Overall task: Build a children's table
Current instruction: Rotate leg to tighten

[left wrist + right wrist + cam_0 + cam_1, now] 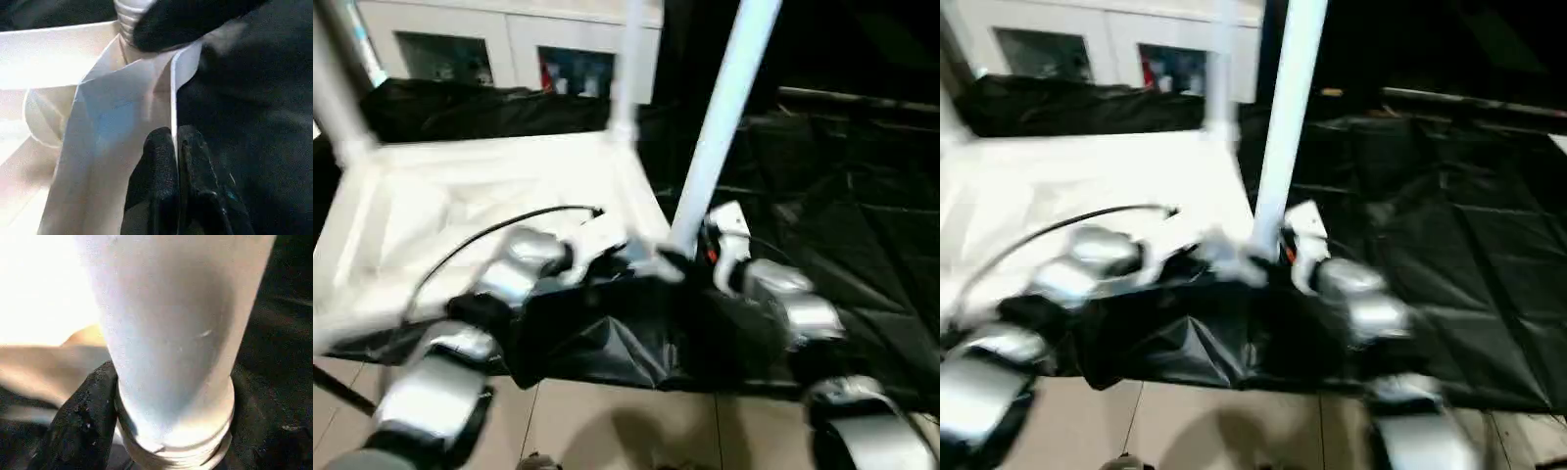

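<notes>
The white tabletop point(460, 211) lies ribbed side up on black sheeting point(842, 206), its near right corner at the sheet's front edge above the tiled floor point(607, 421), with open sheeting to the right. The left tool point(175, 147) is clenched on the tabletop's thin rim at that corner. The right tool point(161, 426) grasps the base of the near leg point(720, 108), standing in the corner socket.

Motion blur smears both head views; bright glare whitens the tabletop point(34, 284).
</notes>
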### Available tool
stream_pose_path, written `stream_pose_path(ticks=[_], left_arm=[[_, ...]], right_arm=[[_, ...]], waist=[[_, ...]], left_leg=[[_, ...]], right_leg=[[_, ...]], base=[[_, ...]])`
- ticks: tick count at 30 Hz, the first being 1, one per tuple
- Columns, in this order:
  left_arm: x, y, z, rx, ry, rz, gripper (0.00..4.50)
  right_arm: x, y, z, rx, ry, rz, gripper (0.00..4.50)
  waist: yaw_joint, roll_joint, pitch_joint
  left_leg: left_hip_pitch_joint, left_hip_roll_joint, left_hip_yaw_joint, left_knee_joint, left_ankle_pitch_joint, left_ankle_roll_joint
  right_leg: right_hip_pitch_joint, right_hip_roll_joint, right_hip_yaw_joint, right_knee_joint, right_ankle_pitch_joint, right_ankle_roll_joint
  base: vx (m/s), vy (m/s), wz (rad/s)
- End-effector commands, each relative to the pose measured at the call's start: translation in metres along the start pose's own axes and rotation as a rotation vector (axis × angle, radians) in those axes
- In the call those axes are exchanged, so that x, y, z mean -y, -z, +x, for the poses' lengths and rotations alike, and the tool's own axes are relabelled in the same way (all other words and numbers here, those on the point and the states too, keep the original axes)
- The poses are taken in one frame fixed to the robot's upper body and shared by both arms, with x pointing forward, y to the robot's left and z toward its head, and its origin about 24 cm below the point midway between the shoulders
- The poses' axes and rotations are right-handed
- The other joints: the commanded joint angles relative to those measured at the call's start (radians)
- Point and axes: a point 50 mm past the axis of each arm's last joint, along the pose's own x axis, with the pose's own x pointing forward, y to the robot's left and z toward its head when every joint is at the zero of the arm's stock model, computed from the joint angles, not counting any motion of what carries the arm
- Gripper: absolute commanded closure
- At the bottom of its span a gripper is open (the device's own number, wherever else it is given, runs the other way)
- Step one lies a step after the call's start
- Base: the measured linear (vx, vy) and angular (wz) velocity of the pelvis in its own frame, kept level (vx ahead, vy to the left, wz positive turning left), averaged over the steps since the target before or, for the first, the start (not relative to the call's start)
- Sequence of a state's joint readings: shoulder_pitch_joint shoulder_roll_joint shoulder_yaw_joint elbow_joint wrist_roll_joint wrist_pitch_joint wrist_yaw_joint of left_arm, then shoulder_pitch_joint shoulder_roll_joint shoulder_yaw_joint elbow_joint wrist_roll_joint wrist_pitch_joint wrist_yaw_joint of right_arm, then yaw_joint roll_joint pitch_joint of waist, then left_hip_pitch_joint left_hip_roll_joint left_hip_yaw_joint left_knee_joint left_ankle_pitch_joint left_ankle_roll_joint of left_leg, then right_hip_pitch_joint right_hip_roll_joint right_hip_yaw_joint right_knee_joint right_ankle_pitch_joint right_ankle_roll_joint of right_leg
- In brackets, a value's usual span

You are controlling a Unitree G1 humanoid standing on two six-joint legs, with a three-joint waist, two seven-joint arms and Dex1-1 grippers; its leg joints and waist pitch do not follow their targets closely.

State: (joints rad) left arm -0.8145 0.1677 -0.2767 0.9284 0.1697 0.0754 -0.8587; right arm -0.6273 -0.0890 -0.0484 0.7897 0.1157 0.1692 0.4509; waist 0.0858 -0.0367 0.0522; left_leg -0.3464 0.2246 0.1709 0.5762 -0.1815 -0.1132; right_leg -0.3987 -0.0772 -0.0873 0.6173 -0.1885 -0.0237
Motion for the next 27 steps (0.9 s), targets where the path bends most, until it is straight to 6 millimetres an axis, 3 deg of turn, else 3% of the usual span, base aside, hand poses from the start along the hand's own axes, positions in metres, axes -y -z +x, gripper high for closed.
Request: stream_pose_path(ticks=[1, 4, 6, 11, 16, 18, 21, 25, 27], left_arm=[[0.002, -0.003, 0.008, -0.002, -0.043, -0.028, 4.50], [0.012, -0.017, 0.022, 0.024, -0.052, -0.037, 4.50], [0.015, -0.020, 0.026, 0.031, -0.041, -0.025, 4.50], [0.014, -0.019, 0.024, 0.036, -0.024, 0.008, 4.50], [0.008, -0.011, 0.013, 0.031, 0.015, 0.038, 4.50], [0.005, -0.006, 0.003, 0.039, 0.069, 0.078, 4.50], [0.005, 0.000, -0.008, 0.051, 0.149, 0.121, 4.50], [0.006, 0.007, -0.019, 0.045, 0.246, 0.141, 4.50], [0.007, 0.011, -0.026, 0.042, 0.309, 0.146, 4.50]], right_arm=[[-0.003, 0.031, 0.000, -0.127, 0.067, 0.095, 1.76], [-0.016, 0.026, 0.013, -0.113, 0.113, 0.112, 1.76], [-0.021, 0.022, 0.016, -0.097, 0.101, 0.087, 1.20], [-0.023, 0.011, 0.019, -0.050, 0.067, 0.038, 0.62], [-0.014, 0.004, 0.012, -0.035, -0.043, -0.068, 0.62], [-0.001, -0.002, 0.000, -0.036, -0.136, -0.140, 0.62], [0.010, -0.006, -0.013, -0.046, -0.231, -0.225, 0.62], [0.017, -0.012, -0.027, -0.069, -0.370, -0.303, 0.62], [0.019, -0.014, -0.034, -0.096, -0.446, -0.332, 0.62]], waist=[[-0.003, 0.010, -0.059], [-0.002, 0.016, -0.061], [-0.002, 0.013, -0.064], [0.000, 0.015, -0.065], [0.000, 0.012, -0.065], [0.001, 0.009, -0.067], [0.004, 0.009, -0.072], [0.010, 0.014, -0.073], [0.009, 0.015, -0.071]], left_leg=[[0.009, 0.005, 0.002, -0.067, -0.241, -0.008], [0.006, 0.004, 0.002, -0.067, -0.229, 0.000], [0.000, 0.004, 0.003, -0.066, -0.213, 0.012], [-0.001, 0.003, 0.005, -0.065, -0.205, 0.029], [-0.005, 0.003, 0.005, -0.065, -0.196, 0.042], [-0.008, 0.003, 0.006, -0.063, -0.178, 0.051], [-0.012, 0.004, 0.006, -0.058, -0.125, 0.077], [-0.007, 0.010, 0.010, -0.055, -0.114, 0.096], [-0.007, 0.011, 0.011, -0.056, -0.139, 0.093]], right_leg=[[0.045, -0.064, 0.049, -0.099, -0.362, -0.149], [0.044, -0.063, 0.050, -0.098, -0.329, -0.153], [0.048, -0.061, 0.050, -0.094, -0.274, -0.160], [0.050, -0.063, 0.050, -0.094, -0.258, -0.166], [0.052, -0.064, 0.049, -0.094, -0.267, -0.157], [0.055, -0.063, 0.049, -0.091, -0.240, -0.160], [0.062, -0.061, 0.049, -0.076, -0.124, -0.194], [0.060, -0.059, 0.048, -0.065, -0.039, -0.239], [0.058, -0.058, 0.048, -0.066, -0.047, -0.247]], base=[[0.000, 0.000, 0.00], [0.000, 0.000, 0.00], [0.000, 0.000, 0.00], [0.000, 0.000, 0.00], [0.000, 0.000, 0.00], [0.000, 0.000, 0.00], [0.000, 0.000, 0.00], [0.000, 0.000, 0.00], [0.000, 0.000, 0.00]])
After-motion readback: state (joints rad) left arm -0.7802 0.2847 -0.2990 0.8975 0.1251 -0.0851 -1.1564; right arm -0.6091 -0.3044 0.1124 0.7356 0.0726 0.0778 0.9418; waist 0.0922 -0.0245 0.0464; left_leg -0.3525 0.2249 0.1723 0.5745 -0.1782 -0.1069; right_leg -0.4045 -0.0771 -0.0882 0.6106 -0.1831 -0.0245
